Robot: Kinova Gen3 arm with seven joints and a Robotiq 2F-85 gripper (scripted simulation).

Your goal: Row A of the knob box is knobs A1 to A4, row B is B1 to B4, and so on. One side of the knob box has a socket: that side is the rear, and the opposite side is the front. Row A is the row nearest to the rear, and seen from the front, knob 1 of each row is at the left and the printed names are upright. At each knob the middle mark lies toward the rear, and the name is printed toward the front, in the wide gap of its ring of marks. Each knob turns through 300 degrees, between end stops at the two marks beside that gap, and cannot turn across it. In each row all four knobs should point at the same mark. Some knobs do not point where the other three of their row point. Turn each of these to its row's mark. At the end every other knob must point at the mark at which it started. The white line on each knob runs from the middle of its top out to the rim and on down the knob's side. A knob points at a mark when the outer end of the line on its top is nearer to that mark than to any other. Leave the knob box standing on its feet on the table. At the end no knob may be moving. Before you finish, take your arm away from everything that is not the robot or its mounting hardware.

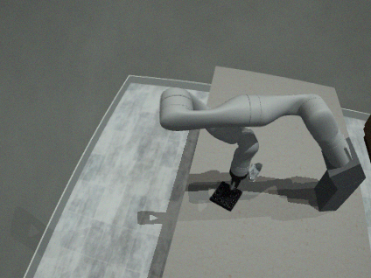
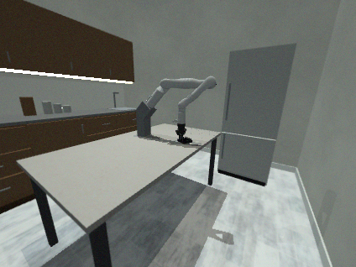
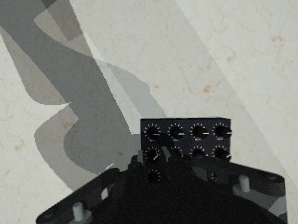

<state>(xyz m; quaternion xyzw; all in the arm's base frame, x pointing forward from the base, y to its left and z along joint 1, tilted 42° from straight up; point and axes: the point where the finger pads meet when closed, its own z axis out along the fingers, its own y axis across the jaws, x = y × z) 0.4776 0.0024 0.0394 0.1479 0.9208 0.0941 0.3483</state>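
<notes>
Wrist view: the dark knob box [image 1: 224,200] [image 2: 187,141] [image 3: 187,142] lies on the pale tabletop [image 1: 271,240] [image 2: 105,168] [image 3: 250,50], its far row of four knobs in full sight, each white line pointing roughly to the right. In the next row, the leftmost knob [image 3: 152,156] shows between the two tips of the pincer [image 1: 234,186] [image 2: 180,139] [image 3: 152,156], its line slanting toward the upper right. The rightmost knob of that row [image 3: 220,153] has its line aimed right and slightly down, so the two seem to disagree. Much of the nearer part of the box is hidden by the black gripper body, and the printed names are too small to read.

The pincer's fingers stand a little apart, on either side of the leftmost knob, with no grip on it that I can make out; whether they reach down beside it, I cannot tell. Farther out, the pale arm [image 1: 219,117] [image 2: 185,83] arches over from its grey pedestal [image 1: 328,191] [image 2: 143,123].

To turn this knob well, the pincer should be centred over its axis, close evenly, and twist about the upright axis without pushing sideways, which could slide the box. Neighbouring knobs sit near, so the fingers should open only slightly on release, once the line rests at the row's mark, and then lift straight up
</notes>
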